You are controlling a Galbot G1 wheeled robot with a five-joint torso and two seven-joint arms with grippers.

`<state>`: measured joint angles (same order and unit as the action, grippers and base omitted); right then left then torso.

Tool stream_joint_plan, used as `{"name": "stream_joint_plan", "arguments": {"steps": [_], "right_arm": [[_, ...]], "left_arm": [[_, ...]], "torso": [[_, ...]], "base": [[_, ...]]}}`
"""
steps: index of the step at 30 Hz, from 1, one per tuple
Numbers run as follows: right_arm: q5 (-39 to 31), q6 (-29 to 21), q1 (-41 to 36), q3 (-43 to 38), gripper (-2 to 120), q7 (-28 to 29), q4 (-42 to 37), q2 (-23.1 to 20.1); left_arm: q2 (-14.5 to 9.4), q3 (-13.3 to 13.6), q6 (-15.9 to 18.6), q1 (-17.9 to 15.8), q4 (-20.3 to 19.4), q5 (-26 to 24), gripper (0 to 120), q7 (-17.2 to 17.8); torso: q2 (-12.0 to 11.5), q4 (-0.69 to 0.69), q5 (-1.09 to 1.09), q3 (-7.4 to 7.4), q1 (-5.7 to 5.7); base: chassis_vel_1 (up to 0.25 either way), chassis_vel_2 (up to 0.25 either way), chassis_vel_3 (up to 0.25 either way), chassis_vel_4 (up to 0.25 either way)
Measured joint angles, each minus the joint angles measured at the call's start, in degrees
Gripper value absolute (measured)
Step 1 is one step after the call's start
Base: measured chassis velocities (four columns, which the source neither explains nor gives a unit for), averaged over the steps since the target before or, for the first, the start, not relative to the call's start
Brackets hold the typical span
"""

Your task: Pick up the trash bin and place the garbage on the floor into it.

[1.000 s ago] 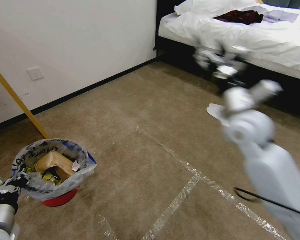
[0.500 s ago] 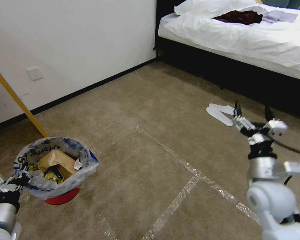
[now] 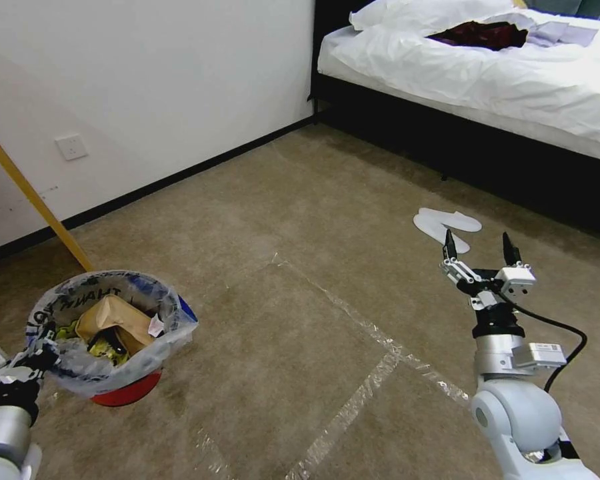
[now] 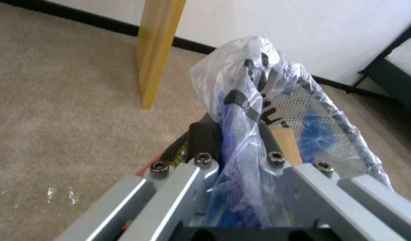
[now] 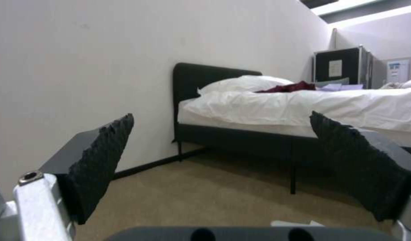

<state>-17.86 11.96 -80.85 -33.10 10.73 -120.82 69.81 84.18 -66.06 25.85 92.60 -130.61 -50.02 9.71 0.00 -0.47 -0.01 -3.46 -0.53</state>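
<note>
The trash bin point(image 3: 123, 395), a red bucket lined with a clear printed bag, hangs at my lower left just over the floor point(image 3: 300, 213). My left gripper point(image 3: 37, 360) is shut on the bag and rim at the bin's near side; in the left wrist view the gripper point(image 4: 241, 147) pinches bunched clear and blue plastic point(image 4: 254, 83). Garbage lies inside the bin: a brown paper bag point(image 3: 117, 319), a white scrap point(image 3: 155, 328) and yellow-green wrappers point(image 3: 107, 350). At my lower right, my right gripper point(image 3: 480, 248) points upward, open and holding nothing, its ridged black fingers point(image 5: 103, 164) spread wide.
A pair of white slippers point(image 3: 447, 223) lies just beyond the right gripper, in front of the black-framed bed point(image 3: 487, 73). A slanted wooden leg point(image 3: 33, 200) stands behind the bin near the white wall. Clear tape lines point(image 3: 373, 373) cross the carpet.
My right arm swung down from in front of the bed to the lower right, its gripper open. The bin stays in the left gripper, shifted only slightly.
</note>
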Motion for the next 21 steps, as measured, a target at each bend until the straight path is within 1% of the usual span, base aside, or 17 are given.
{"name": "stream_joint_plan", "arguments": {"steps": [14, 18, 21], "right_arm": [[0.08, -0.49, 0.48, 0.87, 100, -0.02, 0.21, -0.12], [0.08, -0.61, 0.58, 0.99, 100, -0.02, 0.27, -0.14], [0.37, -0.71, 0.76, 1.18, 100, -0.02, 0.5, -0.14]], "left_arm": [[0.27, 0.05, -0.11, 0.21, -0.31, 0.03, 4, -0.01], [0.27, 0.02, -0.13, 0.21, -0.38, 0.04, 4, -0.01], [0.32, 0.16, -0.13, 0.14, -0.42, 0.11, 4, -0.01]], "torso": [[0.0, 0.0, 0.0, 0.0, -0.01], [0.0, 0.0, 0.01, 0.0, -0.01], [0.0, -0.01, 0.01, -0.01, -0.01]], "base": [[-0.064, 0.061, 0.063, -0.068], [-0.109, 0.132, 0.104, -0.108], [-0.163, 0.166, 0.171, -0.162]]}}
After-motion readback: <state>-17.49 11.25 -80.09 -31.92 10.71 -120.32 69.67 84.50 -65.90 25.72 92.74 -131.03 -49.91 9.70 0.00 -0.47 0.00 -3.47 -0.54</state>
